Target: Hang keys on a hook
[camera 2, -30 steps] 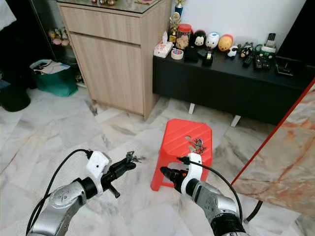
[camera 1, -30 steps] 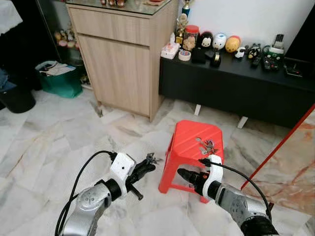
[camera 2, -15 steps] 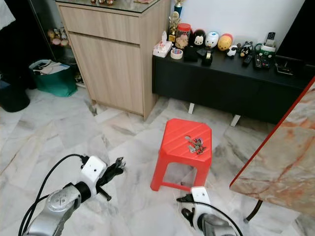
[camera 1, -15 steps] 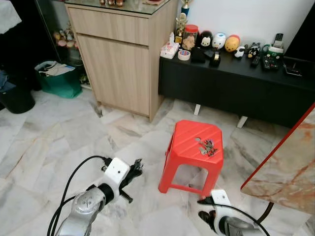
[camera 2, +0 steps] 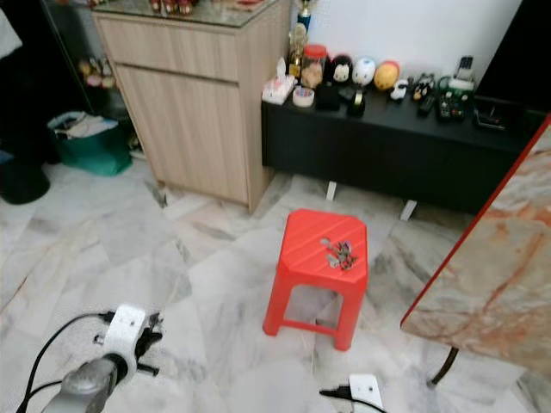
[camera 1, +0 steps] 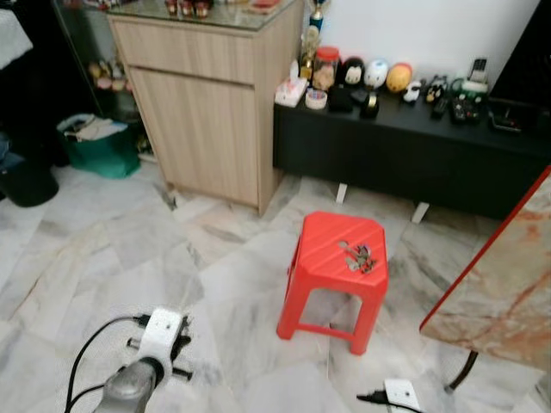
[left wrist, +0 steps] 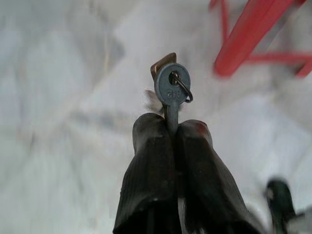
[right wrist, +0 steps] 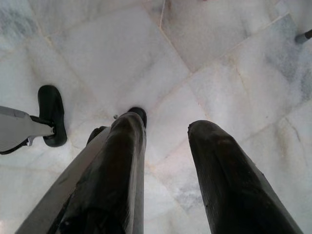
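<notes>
One grey key (left wrist: 171,91) stands pinched by its blade between the closed black fingers (left wrist: 151,170) of the left gripper (left wrist: 173,127), its round head sticking out past the tips with a thin wire ring through its hole and a brass-coloured piece just behind it; in the eye views this gripper (camera 1: 181,331) hangs low over the marble floor (camera 1: 95,258), well to the left of the red stool (camera 1: 336,258); a second small bunch of keys (camera 1: 356,256) lies on the stool's seat, toward its right edge; the right gripper (right wrist: 163,129) points down at the floor with its two fingers spread apart and nothing between them, its white wrist block (camera 1: 399,395) showing at the bottom of the left eye view below the stool; beyond the stool a long black cabinet (camera 1: 413,151) carries a row of toys, a jar and remote controls along its top; a wooden cupboard (camera 1: 207,112) stands at its left end; further left, a green bin (camera 1: 99,146) holds pale crumpled stuff; a marble-patterned tabletop with a red edge (camera 1: 499,292) juts in from the right.
</notes>
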`<state>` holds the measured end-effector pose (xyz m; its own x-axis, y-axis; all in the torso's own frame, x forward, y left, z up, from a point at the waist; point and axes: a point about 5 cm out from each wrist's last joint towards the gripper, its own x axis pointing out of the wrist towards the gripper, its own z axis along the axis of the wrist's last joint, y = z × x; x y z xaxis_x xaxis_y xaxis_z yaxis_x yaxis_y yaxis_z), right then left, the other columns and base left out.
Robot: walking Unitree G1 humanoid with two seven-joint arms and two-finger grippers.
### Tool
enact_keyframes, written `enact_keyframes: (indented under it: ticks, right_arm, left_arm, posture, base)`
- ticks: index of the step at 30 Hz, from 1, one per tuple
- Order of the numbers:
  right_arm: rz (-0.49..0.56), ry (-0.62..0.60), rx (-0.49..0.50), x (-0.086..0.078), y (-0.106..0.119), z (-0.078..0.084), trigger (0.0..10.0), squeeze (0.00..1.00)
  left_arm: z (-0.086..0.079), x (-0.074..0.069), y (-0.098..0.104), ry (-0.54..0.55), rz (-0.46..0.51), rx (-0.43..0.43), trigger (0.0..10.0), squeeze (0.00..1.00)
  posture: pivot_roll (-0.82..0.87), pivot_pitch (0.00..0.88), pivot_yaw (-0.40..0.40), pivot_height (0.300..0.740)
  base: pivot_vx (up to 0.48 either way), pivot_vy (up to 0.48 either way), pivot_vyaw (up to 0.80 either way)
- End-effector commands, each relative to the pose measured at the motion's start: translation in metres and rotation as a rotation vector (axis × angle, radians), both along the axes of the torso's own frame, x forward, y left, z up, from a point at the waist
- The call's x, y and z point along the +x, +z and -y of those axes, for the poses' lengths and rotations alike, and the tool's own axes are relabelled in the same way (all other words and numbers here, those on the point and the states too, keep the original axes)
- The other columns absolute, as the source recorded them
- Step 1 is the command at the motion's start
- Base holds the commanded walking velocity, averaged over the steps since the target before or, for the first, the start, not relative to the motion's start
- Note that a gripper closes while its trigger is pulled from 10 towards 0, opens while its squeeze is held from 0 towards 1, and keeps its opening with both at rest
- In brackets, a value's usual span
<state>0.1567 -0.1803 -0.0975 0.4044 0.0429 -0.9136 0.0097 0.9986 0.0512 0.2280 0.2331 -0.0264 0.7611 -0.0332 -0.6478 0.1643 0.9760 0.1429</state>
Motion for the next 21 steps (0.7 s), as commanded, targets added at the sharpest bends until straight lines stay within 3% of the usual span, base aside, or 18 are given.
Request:
enact_keyframes:
  ticks: [1, 3, 7, 13, 21]
  right_arm:
    - [0.0, -0.01, 0.002, -0.002, -0.001, -0.002, 10.0, 0.0]
    - [-0.003, -0.006, 0.003, -0.002, -0.001, -0.006, 10.0, 0.0]
    - [-0.003, 0.006, 0.005, -0.001, -0.002, -0.015, 10.0, 0.0]
    - [0.028, 0.0, 0.01, 0.006, 0.001, -0.019, 10.0, 0.0]
    - [0.032, -0.043, 0.0, 0.001, -0.001, -0.015, 10.0, 0.0]
  left_arm:
    - [-0.015, -0.012, -0.011, 0.084, -0.061, 0.018, 10.0, 0.0]
    - [-0.023, -0.031, -0.027, 0.157, -0.166, 0.017, 10.0, 0.0]
    - [-0.024, -0.063, -0.047, 0.124, -0.318, 0.067, 10.0, 0.0]
    - [-0.016, -0.071, -0.054, 0.214, -0.309, 0.022, 10.0, 0.0]
    - [-0.009, -0.085, -0.063, 0.31, -0.319, 0.002, 10.0, 0.0]
  posture:
    - [0.08, 0.019, -0.04, 0.74]
    - [0.08, 0.021, -0.041, 0.74]
    - [0.07, 0.025, -0.04, 0.74]
    - [0.05, 0.028, -0.048, 0.74]
    - [0.04, 0.024, -0.045, 0.74]
  base:
    - [0.0, 0.0, 0.0]
    - [0.0, 0.0, 0.0]
    - [0.0, 0.0, 0.0]
    - [0.0, 0.0, 0.0]
    - [0.0, 0.0, 0.0]
